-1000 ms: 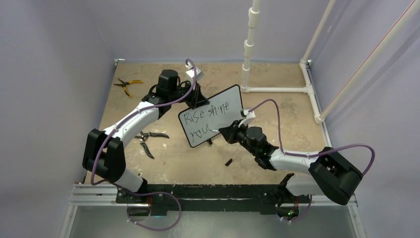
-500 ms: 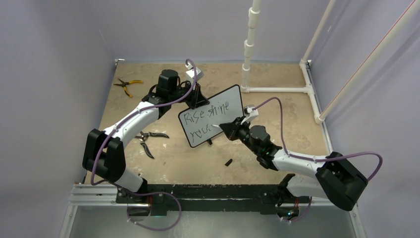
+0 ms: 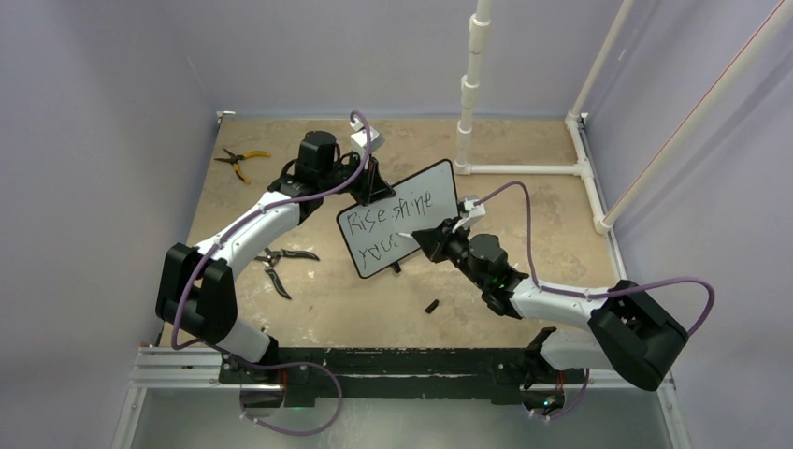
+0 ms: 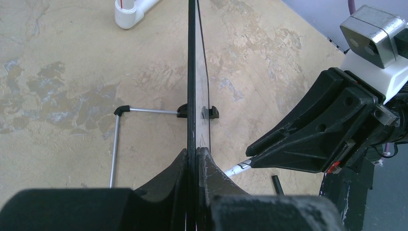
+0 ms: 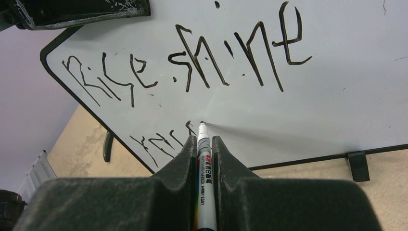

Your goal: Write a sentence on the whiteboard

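The whiteboard (image 3: 438, 190) stands tilted at mid-table. My left gripper (image 3: 370, 194) is shut on its upper left edge; in the left wrist view the board (image 4: 197, 72) shows edge-on between the fingers (image 4: 196, 159). The sentence (image 3: 387, 214) reads "Rise shine" with "your" below, and it also shows in the right wrist view (image 5: 192, 62). My right gripper (image 5: 204, 144) is shut on a white marker (image 5: 205, 168). The marker tip touches the board (image 5: 337, 96) just right of "your". The right gripper (image 3: 421, 241) sits at the board's lower middle.
A black marker cap (image 3: 432, 306) lies on the table near the right arm. Black pliers (image 3: 281, 262) lie left of the board and yellow-handled pliers (image 3: 238, 159) at the far left. A white PVC pipe frame (image 3: 524, 169) stands at the back right.
My right gripper has moved a little up and left with the marker, bringing the tip onto the board after "your". The left arm and board have not moved.
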